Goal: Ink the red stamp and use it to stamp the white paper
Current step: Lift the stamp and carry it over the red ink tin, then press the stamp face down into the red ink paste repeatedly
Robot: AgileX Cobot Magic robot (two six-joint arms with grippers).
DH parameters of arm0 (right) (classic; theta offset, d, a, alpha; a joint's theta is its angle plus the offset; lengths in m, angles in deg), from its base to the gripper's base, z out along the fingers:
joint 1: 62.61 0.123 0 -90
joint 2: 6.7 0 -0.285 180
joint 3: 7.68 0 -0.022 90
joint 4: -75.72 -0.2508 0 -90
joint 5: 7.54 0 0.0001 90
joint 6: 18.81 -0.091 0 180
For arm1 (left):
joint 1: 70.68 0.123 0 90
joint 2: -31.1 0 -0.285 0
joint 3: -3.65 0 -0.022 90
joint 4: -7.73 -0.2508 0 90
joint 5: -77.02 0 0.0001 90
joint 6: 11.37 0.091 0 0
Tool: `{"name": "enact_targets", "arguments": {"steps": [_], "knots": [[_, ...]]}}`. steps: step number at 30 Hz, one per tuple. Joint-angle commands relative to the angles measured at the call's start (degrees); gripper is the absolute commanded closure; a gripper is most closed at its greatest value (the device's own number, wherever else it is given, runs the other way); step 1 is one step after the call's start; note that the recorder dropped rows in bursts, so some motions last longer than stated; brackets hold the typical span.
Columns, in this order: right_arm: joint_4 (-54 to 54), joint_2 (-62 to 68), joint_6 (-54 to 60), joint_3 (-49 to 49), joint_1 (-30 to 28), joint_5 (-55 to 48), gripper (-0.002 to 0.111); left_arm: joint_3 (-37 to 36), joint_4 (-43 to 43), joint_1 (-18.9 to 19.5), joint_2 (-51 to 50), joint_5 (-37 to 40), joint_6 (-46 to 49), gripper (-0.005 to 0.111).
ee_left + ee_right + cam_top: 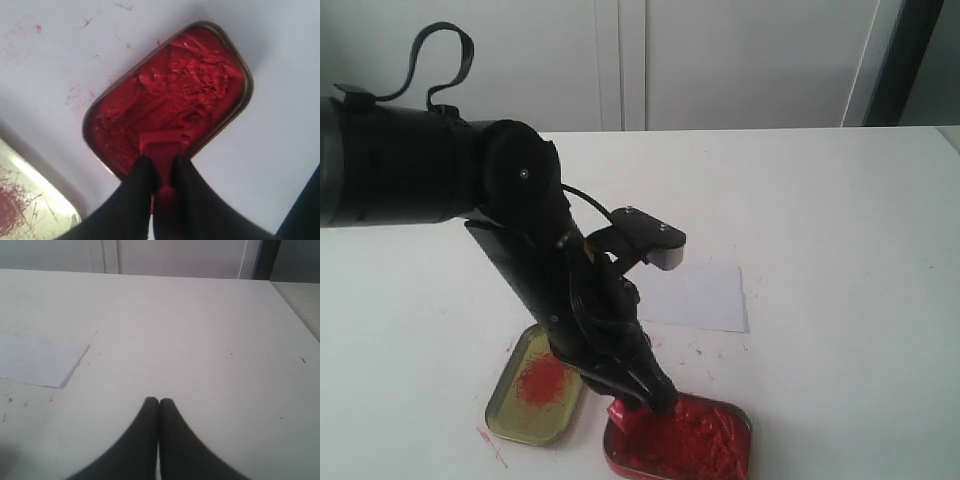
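Observation:
My left gripper (161,161) is shut on the red stamp (163,146), holding its narrow handle between the black fingers. The stamp's square base is in the air above the near edge of the red-paste tin (175,85). In the exterior view the left gripper (642,393) reaches down to the stamp (620,412) at the left end of that tin (685,442). The white paper (698,297) lies flat behind the tin, also visible as the white paper (40,360) in the right wrist view. My right gripper (159,401) is shut on nothing, above bare table.
A gold tin with a red smear (536,385) lies left of the paste tin, its corner (25,200) showing in the left wrist view. Red ink flecks (492,445) mark the white table. White cabinet doors (720,60) stand behind.

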Motion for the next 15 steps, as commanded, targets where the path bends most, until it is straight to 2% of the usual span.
{"name": "enact_targets", "arguments": {"steps": [1,6,15], "knots": [[0.0,-0.3,-0.24,-0.33,-0.4,0.84,0.108,-0.25,0.9,-3.23,0.86,-1.2,2.33,0.107],[0.0,-0.3,-0.24,-0.33,-0.4,0.84,0.108,2.73,-0.19,-5.0,0.74,0.83,3.64,0.107],[0.0,-0.3,-0.24,-0.33,-0.4,0.84,0.108,10.31,-6.23,-5.16,0.74,6.12,3.64,0.107]]}}
